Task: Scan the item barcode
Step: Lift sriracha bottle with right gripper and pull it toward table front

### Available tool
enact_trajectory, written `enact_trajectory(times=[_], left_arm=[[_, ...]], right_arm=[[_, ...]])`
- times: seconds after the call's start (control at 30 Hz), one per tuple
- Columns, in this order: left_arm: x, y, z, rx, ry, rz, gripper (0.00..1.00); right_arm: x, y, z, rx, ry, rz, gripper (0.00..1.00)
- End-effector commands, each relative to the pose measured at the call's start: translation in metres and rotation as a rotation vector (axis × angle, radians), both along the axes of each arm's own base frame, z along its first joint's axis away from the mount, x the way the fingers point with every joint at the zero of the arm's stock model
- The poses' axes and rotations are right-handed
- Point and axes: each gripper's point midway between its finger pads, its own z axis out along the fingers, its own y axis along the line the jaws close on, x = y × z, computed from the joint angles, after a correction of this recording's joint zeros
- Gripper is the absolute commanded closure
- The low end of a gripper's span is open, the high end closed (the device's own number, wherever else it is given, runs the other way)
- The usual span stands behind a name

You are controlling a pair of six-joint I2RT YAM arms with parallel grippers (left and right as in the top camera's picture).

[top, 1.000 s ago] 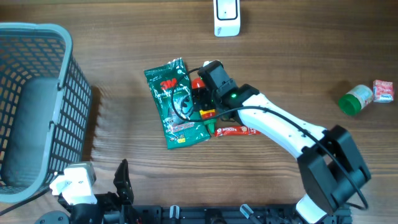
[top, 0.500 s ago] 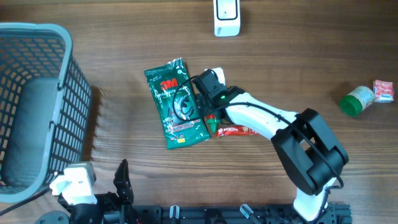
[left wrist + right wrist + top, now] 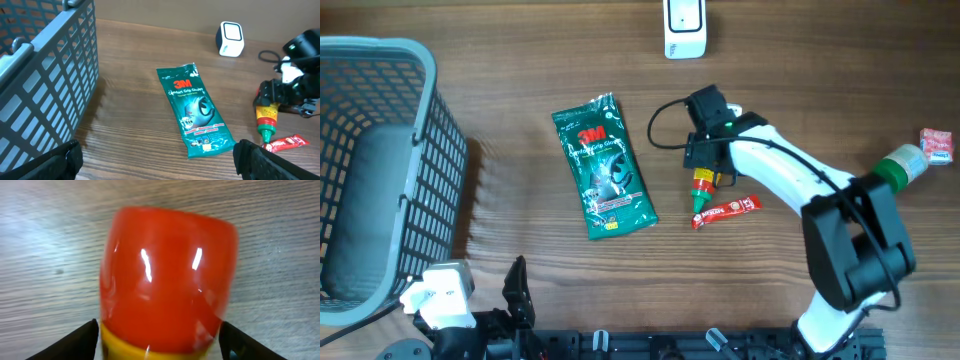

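Nearest to us, the left hand (image 3: 157,150) hangs over the near edge of the counter (image 3: 520,60) with its fingers spread wide and nothing between them.

A little farther out lies the red sachet (image 3: 725,211). Just beside it is the nozzle of the squeeze bottle (image 3: 703,188), the item we judge is to be scanned. The bottle lies on its side in the middle of the counter. The right hand (image 3: 159,342) is over its red end, with one finger (image 3: 82,342) on each flank. We cannot tell whether they already press on the bottle or stand just off it.

To do this step well, we should close squarely across the width of the bottle, because it is round and glossy and may roll or slip. We should lift it straight up, clear of the sachet. We see no barcode from here, so we expect to turn the bottle before showing it to the scanner.

The green glove pack (image 3: 604,165) lies flat to the left, apart from the bottle. The basket (image 3: 380,43) stands at the left edge. Off to the right are a green-capped jar (image 3: 892,168) and a small packet (image 3: 937,146). Farthest away sits the white scanner (image 3: 684,28).

We count two hands, one bottle, one sachet, one glove pack, one basket, one jar, one packet and one scanner.
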Motion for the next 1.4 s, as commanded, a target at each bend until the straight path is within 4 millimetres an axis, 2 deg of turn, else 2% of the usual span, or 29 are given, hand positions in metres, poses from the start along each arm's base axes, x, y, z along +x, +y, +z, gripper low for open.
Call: enact_trajectory(times=[0.0, 0.13, 0.2, 0.4, 0.53, 0.83, 0.9, 1.07, 1.17, 1.23, 1.33, 1.37], left_arm=[[-0.001, -0.002, 0.002, -0.016, -0.011, 0.0, 0.0], [-0.001, -0.002, 0.002, -0.016, -0.011, 0.0, 0.0], [-0.001, -0.002, 0.002, -0.016, -0.011, 0.0, 0.0], [-0.001, -0.002, 0.002, -0.016, -0.011, 0.0, 0.0], [-0.001, -0.002, 0.002, -0.016, -0.011, 0.0, 0.0], [-0.001, -0.002, 0.002, -0.016, -0.011, 0.0, 0.0], [-0.001, -0.002, 0.002, -0.016, -0.011, 0.0, 0.0], [-0.001, -0.002, 0.002, -0.016, -0.011, 0.0, 0.0], [-0.001, -0.002, 0.002, -0.016, -0.011, 0.0, 0.0], [-0.001, -0.002, 0.002, -0.016, -0.011, 0.0, 0.0], [-0.001, -0.002, 0.002, -0.016, -0.011, 0.0, 0.0], [-0.001, -0.002, 0.002, -0.016, -0.011, 0.0, 0.0]], right_arm=[[0.001, 0.022, 0.024, 0.175, 0.002, -0.003, 0.27], [-0.005, 0.019, 0.022, 0.167, 0.026, -0.004, 0.27], [-0.008, 0.011, 0.019, 0.129, 0.038, -0.015, 0.28], [-0.02, -0.025, 0.016, -0.038, 0.07, -0.091, 0.36], [-0.032, -0.064, 0.018, -0.182, 0.091, -0.233, 0.39], [-0.027, -0.093, 0.018, -0.191, 0.092, -0.318, 0.37], [-0.026, -0.098, 0.014, -0.192, 0.093, -0.306, 0.38], [-0.029, -0.112, -0.014, -0.2, 0.097, -0.26, 0.38], [-0.03, -0.116, -0.025, -0.179, 0.113, -0.273, 0.4], [-0.032, -0.115, -0.032, -0.135, 0.135, -0.274, 0.46], [-0.026, -0.085, -0.037, 0.023, 0.154, -0.111, 0.52], [-0.025, -0.066, -0.036, 0.116, 0.163, -0.03, 0.53]])
